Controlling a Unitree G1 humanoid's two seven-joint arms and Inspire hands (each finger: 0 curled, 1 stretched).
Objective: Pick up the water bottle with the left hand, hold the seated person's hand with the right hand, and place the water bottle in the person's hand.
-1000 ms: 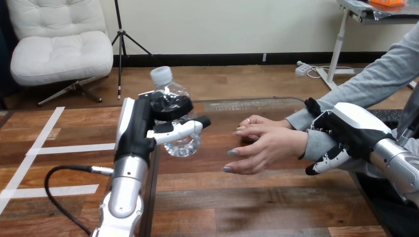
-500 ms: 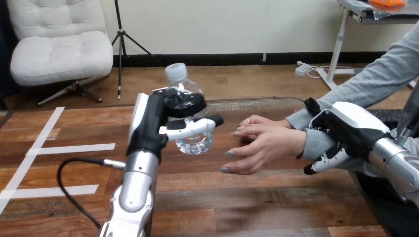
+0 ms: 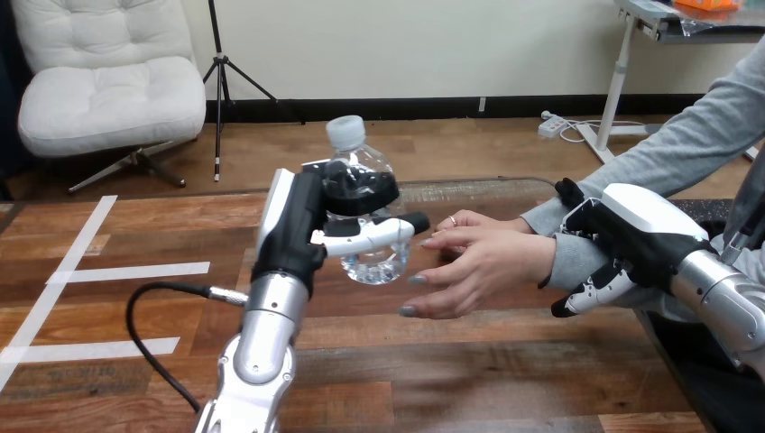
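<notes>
left hand (image 3: 298, 225) tight round clear plastic water bottle (image 3: 365, 180) | right hand (image 3: 631, 239) wrapped round person's wrist (image 3: 566, 257) | risk: bottle bumps person's fingertips (image 3: 417, 280), drops on wooden tabletop (image 3: 451, 379)

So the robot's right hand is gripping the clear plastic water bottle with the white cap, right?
Not quite: the head view shows the left hand gripping the clear plastic water bottle with the white cap. The right hand holds the person's grey-sleeved wrist.
</notes>
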